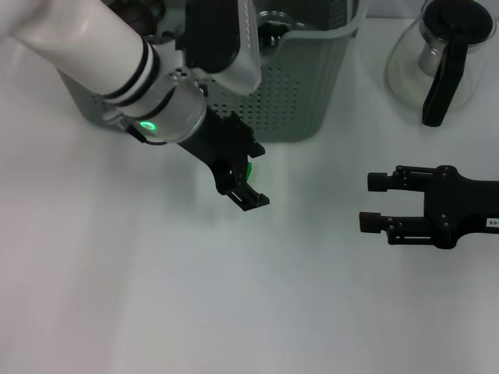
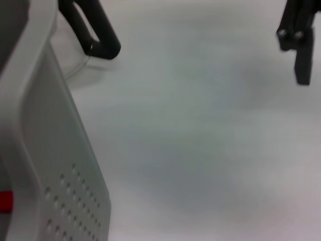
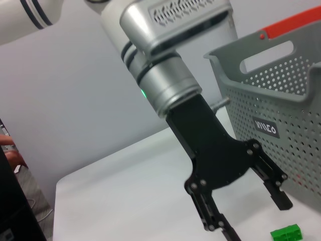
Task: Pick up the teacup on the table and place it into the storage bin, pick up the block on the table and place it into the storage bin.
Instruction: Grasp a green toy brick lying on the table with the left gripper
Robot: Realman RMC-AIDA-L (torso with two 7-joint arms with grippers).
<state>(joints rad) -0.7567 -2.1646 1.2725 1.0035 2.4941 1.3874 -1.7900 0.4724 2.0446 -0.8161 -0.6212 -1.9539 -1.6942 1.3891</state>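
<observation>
A small green block (image 1: 248,167) lies on the white table just in front of the storage bin (image 1: 312,86), a grey-green perforated basket at the back. My left gripper (image 1: 253,176) is open and low over the block, and green shows between its fingers. The right wrist view shows the same open left gripper (image 3: 258,218) with the block (image 3: 287,233) on the table close by its fingertips, and the bin (image 3: 281,100) behind. A dark rounded shape (image 1: 271,25) lies inside the bin; I cannot tell whether it is the teacup. My right gripper (image 1: 371,202) is open and empty, parked at the right.
A glass carafe (image 1: 440,58) with a black handle stands at the back right. The left wrist view shows the bin's wall (image 2: 50,150), the carafe's handle (image 2: 95,32) and the right gripper (image 2: 298,42) across bare table.
</observation>
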